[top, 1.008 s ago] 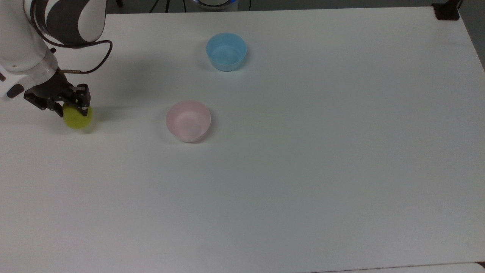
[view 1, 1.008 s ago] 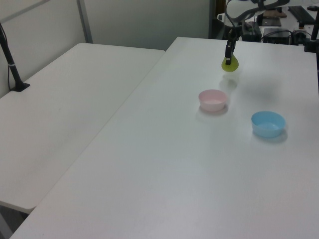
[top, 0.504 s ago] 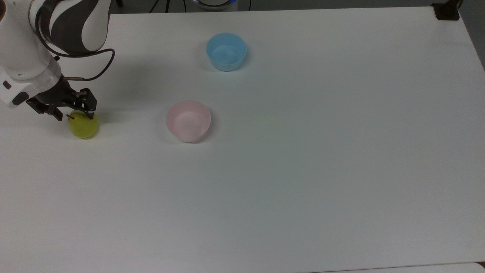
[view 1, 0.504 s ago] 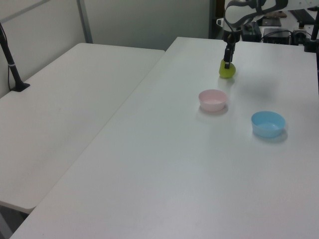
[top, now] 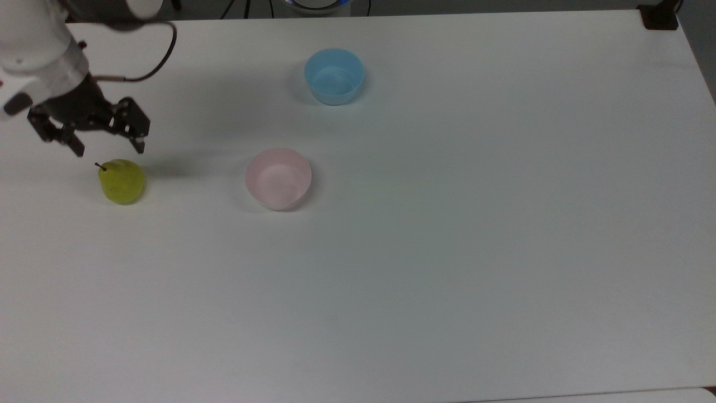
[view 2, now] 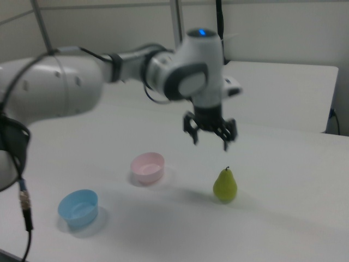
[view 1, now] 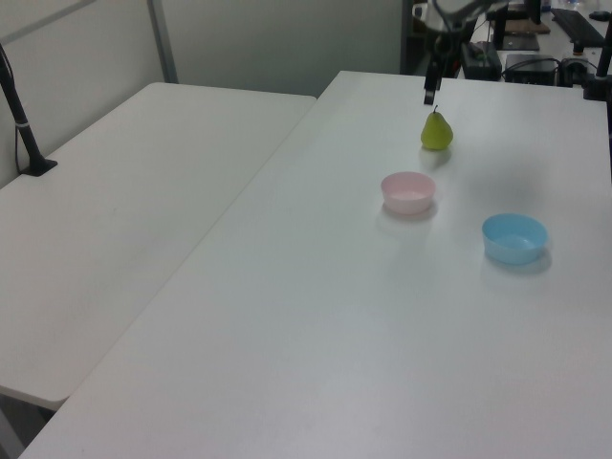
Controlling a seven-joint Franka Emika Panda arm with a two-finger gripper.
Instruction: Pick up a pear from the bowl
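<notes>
— The pear (top: 122, 182), where is it and how does it sit?
— It stands upright on the white table (top: 447, 252), long axis vertical, broad base down and the short dark stem at the top. In the top view the stem tip leans slightly toward the top view's left. It is outside the pink bowl (top: 278, 178), well to the top view's left of it.
— And the gripper (top: 106, 148)?
— It hangs in the air above the pear, apart from it, with its two fingers spread wide and nothing between them. In the right view the fingertips sit clearly higher than the stem.
— What do the bowls hold?
— The pink bowl is bare inside. The light blue bowl (top: 334, 76), farther from the pear than the pink one and toward the top view's upper edge, is bare inside too.
— Anything in the way?
— Nothing lies between the gripper and the pear. A dark cable (top: 151, 59) loops off the arm's wrist above the table. In the left view a second white table (view 1: 124, 210) stands beside the one with the pear, and a black stand (view 1: 24, 124) stands on that second table's far side.
</notes>
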